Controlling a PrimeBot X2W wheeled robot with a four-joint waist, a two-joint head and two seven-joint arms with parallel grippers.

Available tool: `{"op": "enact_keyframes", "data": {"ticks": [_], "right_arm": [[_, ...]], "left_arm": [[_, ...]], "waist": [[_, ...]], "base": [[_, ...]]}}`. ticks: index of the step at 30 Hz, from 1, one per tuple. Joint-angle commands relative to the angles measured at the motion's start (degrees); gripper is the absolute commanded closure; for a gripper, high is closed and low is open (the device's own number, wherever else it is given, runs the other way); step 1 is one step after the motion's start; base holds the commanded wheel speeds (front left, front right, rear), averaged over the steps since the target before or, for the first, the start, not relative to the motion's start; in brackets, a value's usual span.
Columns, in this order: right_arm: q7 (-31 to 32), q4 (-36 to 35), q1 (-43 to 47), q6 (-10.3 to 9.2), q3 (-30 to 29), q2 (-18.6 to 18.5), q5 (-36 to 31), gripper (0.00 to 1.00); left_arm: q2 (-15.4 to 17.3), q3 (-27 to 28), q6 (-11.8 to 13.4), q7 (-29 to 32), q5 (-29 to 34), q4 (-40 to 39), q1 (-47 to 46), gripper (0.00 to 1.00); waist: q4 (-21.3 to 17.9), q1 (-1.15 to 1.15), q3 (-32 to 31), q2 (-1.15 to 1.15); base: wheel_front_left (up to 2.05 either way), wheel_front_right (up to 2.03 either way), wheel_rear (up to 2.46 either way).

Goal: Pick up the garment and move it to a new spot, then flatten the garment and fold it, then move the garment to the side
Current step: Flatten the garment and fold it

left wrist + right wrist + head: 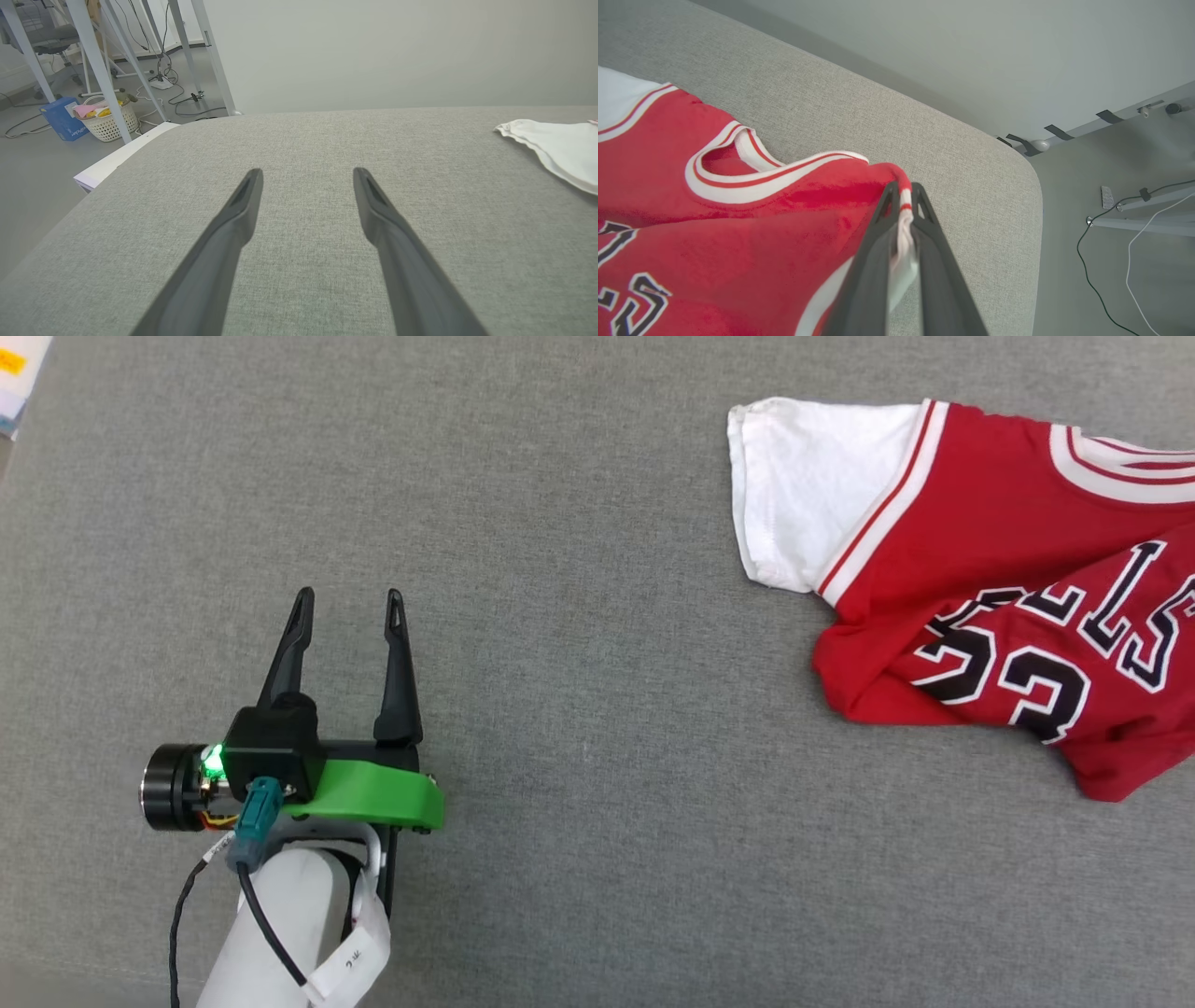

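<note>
Open grey surface (579,616) around left claw (348,595), garment (990,523) occupying the right side

Left tool (349,595) spread wide (pale forearm (280,933) trailing behind it); right tool (904,186) pinched nearly closed

Red garment (990,523) with white sleeve and black "23" lettering is laid rumpled by the right edge of the grey table (560,569); striped trim, probably the other sleeve's, is pinched by the right gripper (904,189).
</note>
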Motion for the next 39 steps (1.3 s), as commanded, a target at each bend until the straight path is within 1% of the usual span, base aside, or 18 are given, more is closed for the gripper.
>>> {"op": "enact_keyframes", "data": {"ticks": [1, 4, 5, 9, 13, 17, 21, 22, 23, 24, 28, 30, 32, 34, 36, 39], "right_arm": [[0.3, 1.2, -2.6, -0.04, 0.2, 1.0, -1.3, 1.0], [1.0, 4.5, -6.8, -0.04, 2.2, 3.9, -3.7, 1.0], [1.1, 6.4, -8.5, -0.04, 3.2, 5.7, -4.6, 1.0], [1.9, 12.4, -12.6, -0.04, 8.2, 10.8, -7.7, 1.0], [1.2, 19.7, -14.4, -0.04, 10.9, 16.3, -8.3, 1.0], [-1.0, 25.2, -15.2, -0.04, 13.1, 18.9, -8.8, 1.0], [-4.6, 27.8, -15.9, -0.04, 14.9, 19.6, -7.9, 1.0], [-6.1, 28.0, -16.1, -0.04, 15.2, 19.5, -7.6, 0.68], [-7.3, 28.1, -16.0, -0.04, 15.6, 19.3, -7.4, 0.22], [-8.8, 27.8, -15.8, -0.04, 16.1, 18.9, -7.0, 0.0], [-16.7, 24.7, -14.0, -0.04, 17.2, 17.0, -5.7, 0.0], [-22.0, 23.1, -12.8, -0.04, 16.5, 16.2, -5.9, 0.0], [-28.0, 21.8, -11.1, -0.04, 14.7, 16.3, -6.8, 0.0], [-33.5, 20.6, -9.2, -0.04, 12.8, 17.5, -8.6, 0.0], [-37.8, 19.4, -6.5, -0.04, 10.4, 19.7, -9.9, 0.0], [-42.4, 17.4, -2.6, -0.04, 6.6, 22.9, -13.2, 0.0]], "left_arm": [[-0.6, 0.2, -0.4, -0.3, 0.5, -0.1, -1.5, 0.0], [-1.3, 0.3, -0.9, -0.3, 0.8, 0.0, -2.7, 0.0], [-1.5, 0.4, -1.0, -0.3, 0.9, 0.0, -3.2, 0.0], [-2.4, 0.7, -1.6, -0.3, 1.3, 0.3, -4.6, 0.0], [-3.0, 1.3, -2.0, -0.3, 1.7, 0.5, -5.3, 0.0], [-3.4, 1.8, -2.3, -0.3, 2.2, 0.8, -5.6, 0.0], [-3.4, 2.6, -2.6, -0.3, 2.7, 1.5, -5.5, 0.0], [-3.4, 2.8, -2.8, -0.3, 2.8, 1.7, -5.4, 0.0], [-3.3, 2.9, -2.9, -0.3, 2.9, 1.8, -5.4, 0.0], [-3.3, 3.1, -3.0, -0.3, 3.0, 2.0, -5.2, 0.0], [-2.5, 4.0, -3.5, -0.3, 3.5, 2.7, -4.7, 0.0], [-1.9, 4.4, -3.9, -0.3, 3.6, 3.1, -4.6, 0.0], [-1.1, 4.9, -4.6, -0.3, 3.6, 3.6, -4.7, 0.0], [0.0, 5.1, -5.7, -0.3, 3.5, 4.5, -5.3, 0.0], [1.3, 5.2, -7.0, -0.3, 3.5, 5.5, -6.4, 0.0], [3.3, 5.0, -9.3, -0.2, 3.2, 7.8, -9.1, 0.0]], "waist": [[1.8, 0.0, 3.4, 0.0], [2.7, 0.0, 5.5, 0.0], [3.0, 0.0, 6.2, 0.0], [4.1, 0.0, 8.0, 0.0], [4.7, 0.0, 8.9, 0.0], [4.8, 0.0, 9.0, 0.0], [4.0, 0.0, 7.8, 0.0], [3.7, 0.0, 7.2, 0.0], [3.3, 0.0, 6.6, 0.0], [2.9, 0.0, 5.8, 0.0], [1.1, 0.0, 2.6, 0.0], [-0.1, 0.0, 1.2, 0.0], [-1.4, 0.0, -0.3, 0.0], [-2.8, 0.0, -1.6, 0.0], [-4.4, 0.0, -2.8, 0.0], [-6.7, 0.0, -4.2, 0.0]], "base": [[0.0, 0.0, 0.0], [0.0, 0.0, 0.0], [0.0, 0.0, 0.0], [0.0, 0.0, 0.0], [0.0, 0.0, 0.0], [0.0, 0.0, 0.0], [0.0, 0.0, 0.0], [0.0, 0.0, 0.0], [0.0, 0.0, 0.0], [0.0, 0.0, 0.0], [0.0, 0.0, 0.0], [0.0, 0.0, 0.0], [0.0, 0.0, 0.0], [0.0, 0.0, 0.0], [0.0, 0.0, 0.0], [0.0, 0.0, 0.0]]}}
